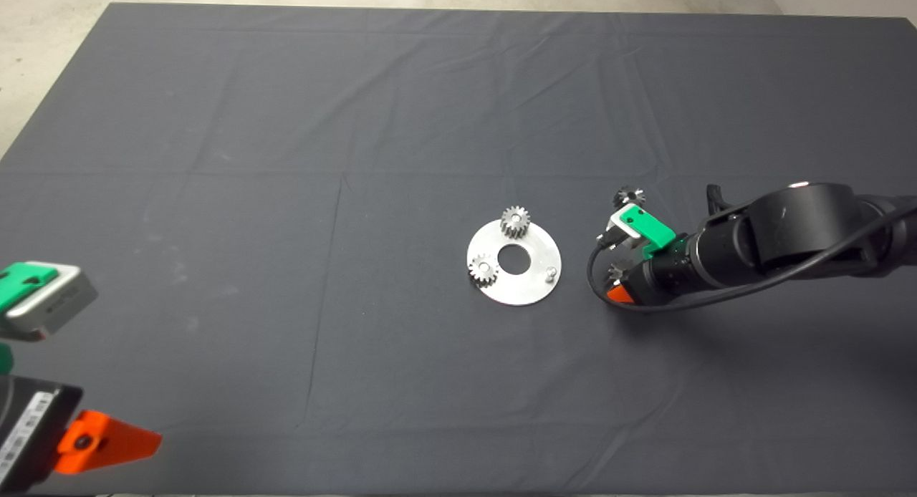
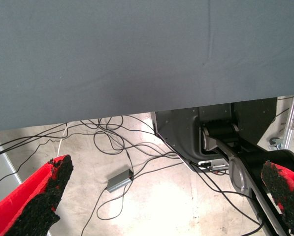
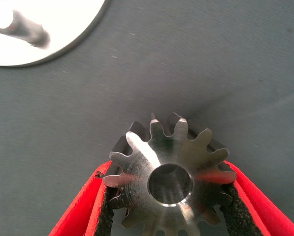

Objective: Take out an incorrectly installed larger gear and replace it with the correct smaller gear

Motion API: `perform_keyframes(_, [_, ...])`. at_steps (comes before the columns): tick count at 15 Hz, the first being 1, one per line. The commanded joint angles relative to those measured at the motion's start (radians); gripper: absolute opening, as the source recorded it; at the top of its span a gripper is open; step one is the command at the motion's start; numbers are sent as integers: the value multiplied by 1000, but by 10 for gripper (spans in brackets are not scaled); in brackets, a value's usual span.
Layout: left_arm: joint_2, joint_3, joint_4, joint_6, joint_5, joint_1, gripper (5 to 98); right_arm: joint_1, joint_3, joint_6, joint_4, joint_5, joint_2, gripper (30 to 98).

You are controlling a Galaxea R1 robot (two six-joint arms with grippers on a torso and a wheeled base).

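A dark grey mat [image 1: 286, 160] covers the bench, with pale floor showing past its far and left edges. Near the middle of the mat we see a round silver plate [image 1: 534, 286] with a centre hole; two small light-silver gears [image 1: 514, 221] sit on it, one at its far edge and one at its left edge, and a bare peg [image 1: 551, 273] stands upright near its right edge.

The right gripper [image 1: 622, 278] reaches in from the right and hangs low over the mat just right of the plate. In the right wrist view its jaws pinch the larger gear [image 3: 170, 178], the black pads [image 3: 106, 216] touching the teeth on both sides, with the plate's rim and the peg nearby. The smaller gear [image 1: 629, 196] lies on the mat just beyond that gripper, apart from the plate.

The left gripper [image 1: 43, 368] waits at the lower left edge of the mat, its jaws spread wide with nothing between them. Its wrist view shows the mat's edge, cables [image 2: 117, 142] and a small grey box [image 2: 119, 180] on the floor.
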Motion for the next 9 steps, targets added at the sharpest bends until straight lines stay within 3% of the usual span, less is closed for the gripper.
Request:
perform_keyframes(1, [1,11,-12,-1,34,-10,983,27,12,8,-25,1,-17,486])
perform_keyframes(9, [2,11,-11,-1,37,-10,983,28,26,8,-25,1,-45,536])
